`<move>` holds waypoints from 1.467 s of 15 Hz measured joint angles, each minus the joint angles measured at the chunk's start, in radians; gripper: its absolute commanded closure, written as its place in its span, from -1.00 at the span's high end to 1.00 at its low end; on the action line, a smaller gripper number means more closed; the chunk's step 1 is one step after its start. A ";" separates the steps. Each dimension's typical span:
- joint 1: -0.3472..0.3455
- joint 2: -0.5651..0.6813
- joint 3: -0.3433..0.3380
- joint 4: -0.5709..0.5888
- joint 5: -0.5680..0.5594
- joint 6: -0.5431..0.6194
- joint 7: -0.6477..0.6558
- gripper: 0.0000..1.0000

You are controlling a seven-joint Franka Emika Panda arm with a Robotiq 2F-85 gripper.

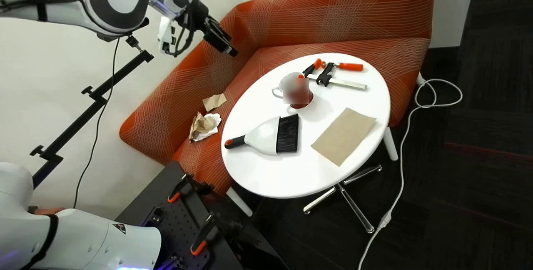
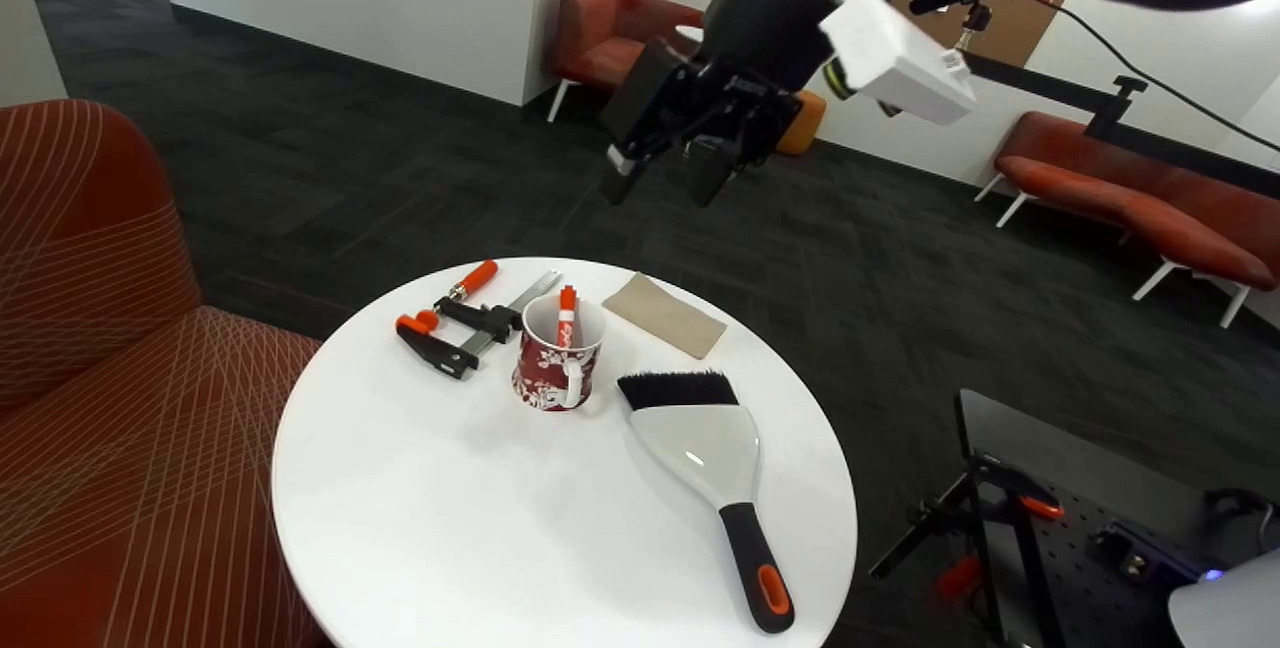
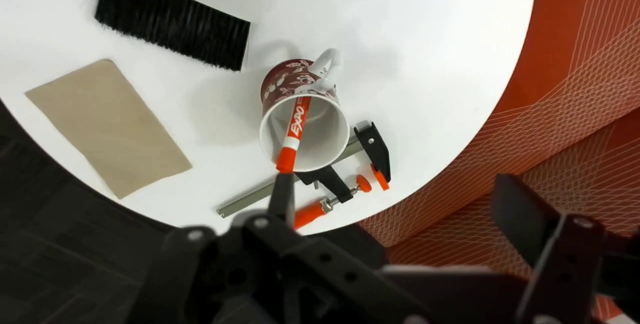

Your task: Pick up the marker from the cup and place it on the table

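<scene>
Up above the level of the table point(image 2: 470, 518), well apart from the things on it, the claw point(image 2: 662, 183), fingers spread wide apart; in the wrist view, one fingertip lined up with the marker point(image 3: 298, 119), yet clearly away from it in both exterior views; down on the round white top, upright, the cup point(image 2: 540, 373), dark red with a pale flowery pattern and white handle, partly smeared by a blurred patch in an exterior view; inside it, cap end up, the marker, red with white EXPO lettering; just beside, the clamp point(image 2: 485, 318), orange-handled, with metal bar and black ends, cannot tell whether touching the cup; near the cup too, the brush point(image 2: 700, 443), flat on the table, bristles toward a tan sheet point(image 2: 665, 318) close to the table's edge. Beyond the table, curved and orange-red, the sofa point(image 1: 333, 11), crossed by thin pale lines; on its seat, crumpled paper point(image 1: 205, 126) and a flat tan scrap point(image 1: 215, 102); over the dark floor point(image 1: 479, 170), a long white cord point(image 1: 386, 219); farthest off, in an exterior view, more red sofas point(image 2: 1110, 198) beside pale walls point(image 2: 370, 8).
</scene>
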 measured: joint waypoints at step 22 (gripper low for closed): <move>0.146 0.303 -0.232 0.189 0.002 -0.021 0.141 0.32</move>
